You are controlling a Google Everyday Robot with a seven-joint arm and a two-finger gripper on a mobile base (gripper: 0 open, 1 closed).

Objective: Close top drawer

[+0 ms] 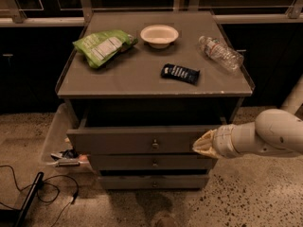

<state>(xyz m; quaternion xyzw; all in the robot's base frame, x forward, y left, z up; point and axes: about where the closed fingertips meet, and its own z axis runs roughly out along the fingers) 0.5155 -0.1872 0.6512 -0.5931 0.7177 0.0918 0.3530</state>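
Note:
The top drawer [128,140] is a wide grey-brown drawer with a small round metal knob [155,144] at its centre. It stands pulled out from the cabinet, with a dark gap behind its front panel. My gripper [200,145] is at the right end of the drawer front, its pale tip against or just in front of the panel. The white arm reaches in from the right edge of the camera view.
Two more drawer fronts [154,163] sit below. On the cabinet top [142,74] lie a green bag [102,46], a white bowl [159,35], a dark packet [180,73] and a plastic bottle [220,53]. A clear bin [57,136] and cables [38,190] are on the floor at left.

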